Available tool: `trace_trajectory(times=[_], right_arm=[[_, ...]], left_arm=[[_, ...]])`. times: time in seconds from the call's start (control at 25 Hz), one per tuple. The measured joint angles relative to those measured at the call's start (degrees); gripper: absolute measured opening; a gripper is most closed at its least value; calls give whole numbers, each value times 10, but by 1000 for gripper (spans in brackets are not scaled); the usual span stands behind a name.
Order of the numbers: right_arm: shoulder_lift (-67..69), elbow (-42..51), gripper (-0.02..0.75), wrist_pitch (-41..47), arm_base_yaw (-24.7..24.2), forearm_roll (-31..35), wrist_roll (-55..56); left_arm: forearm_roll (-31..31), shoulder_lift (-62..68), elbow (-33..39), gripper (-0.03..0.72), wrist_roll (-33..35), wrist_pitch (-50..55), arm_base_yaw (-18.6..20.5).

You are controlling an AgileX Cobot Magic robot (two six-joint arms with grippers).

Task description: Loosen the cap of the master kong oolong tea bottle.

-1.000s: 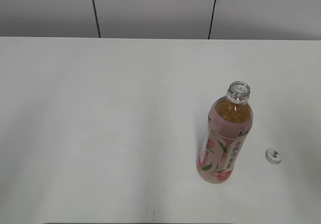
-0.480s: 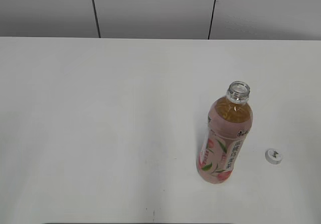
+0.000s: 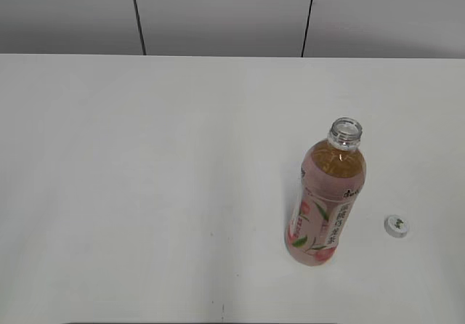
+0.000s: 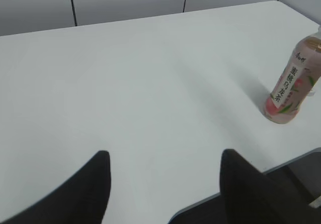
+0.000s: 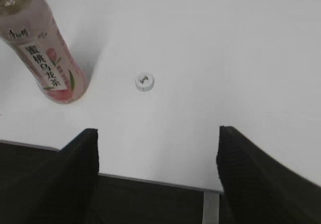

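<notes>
The master kong oolong tea bottle [image 3: 325, 200] stands upright on the white table at the right, its neck open with no cap on it. It also shows in the left wrist view [image 4: 292, 93] at the far right and in the right wrist view [image 5: 42, 50] at the upper left. The cap [image 3: 396, 226] lies flat on the table to the right of the bottle; in the right wrist view the cap [image 5: 144, 81] lies beyond the fingers. My left gripper [image 4: 163, 156] is open and empty near the table's front edge. My right gripper [image 5: 156, 133] is open and empty over the front edge. Neither gripper shows in the exterior view.
The white table [image 3: 145, 179] runs back to a grey panelled wall [image 3: 218, 11]. The table's front edge [image 5: 150, 180] lies under the right gripper, with dark floor below it.
</notes>
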State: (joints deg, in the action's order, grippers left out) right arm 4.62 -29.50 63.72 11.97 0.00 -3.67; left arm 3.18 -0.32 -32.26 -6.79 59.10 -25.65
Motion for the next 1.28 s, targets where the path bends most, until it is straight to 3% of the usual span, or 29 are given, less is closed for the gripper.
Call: trace_trajectory(times=[0.64, 1.12, 1.28], right_arm=[[-49, 1, 554, -2, 0, 0, 0], [-49, 1, 554, -4, 0, 0, 0], [-49, 1, 554, -4, 0, 0, 0]], left_arm=[[1, 0, 0, 398, 2, 0, 0], [1, 0, 0, 318, 2, 0, 0], [1, 0, 0, 298, 2, 0, 31]])
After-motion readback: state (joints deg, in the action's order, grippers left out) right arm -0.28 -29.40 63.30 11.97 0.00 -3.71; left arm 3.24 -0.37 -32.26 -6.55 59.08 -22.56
